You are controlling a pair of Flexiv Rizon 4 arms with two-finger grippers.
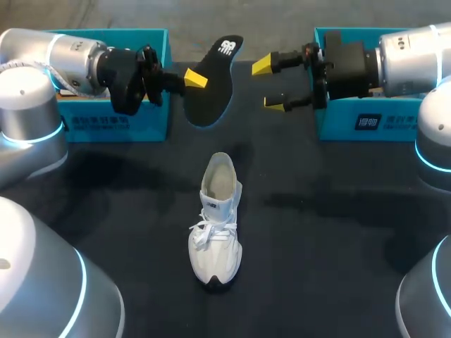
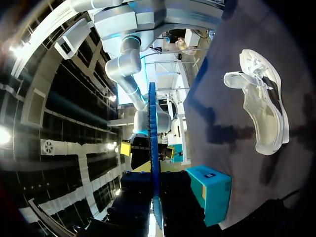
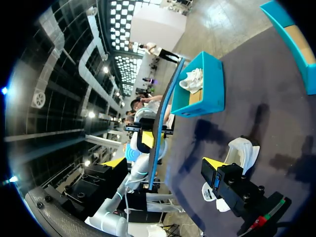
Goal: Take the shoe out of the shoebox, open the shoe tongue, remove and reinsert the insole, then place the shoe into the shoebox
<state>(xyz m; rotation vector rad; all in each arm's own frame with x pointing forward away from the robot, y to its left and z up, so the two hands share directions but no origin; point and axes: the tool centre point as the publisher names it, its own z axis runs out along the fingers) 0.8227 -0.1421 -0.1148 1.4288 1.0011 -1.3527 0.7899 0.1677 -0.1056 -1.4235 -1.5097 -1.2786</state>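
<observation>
Shoe (image 1: 215, 225) upright at the centre of the table (image 1: 317, 246), toe toward the near edge. Behind it, raised above the table, the insole (image 1: 211, 81) is clamped in the left tool (image 1: 193, 79). The right tool (image 1: 270, 84) is to the insole's right, apart from it. Left shoebox (image 1: 134, 123) at the far left, right shoebox (image 1: 352, 127) at the far right.
</observation>
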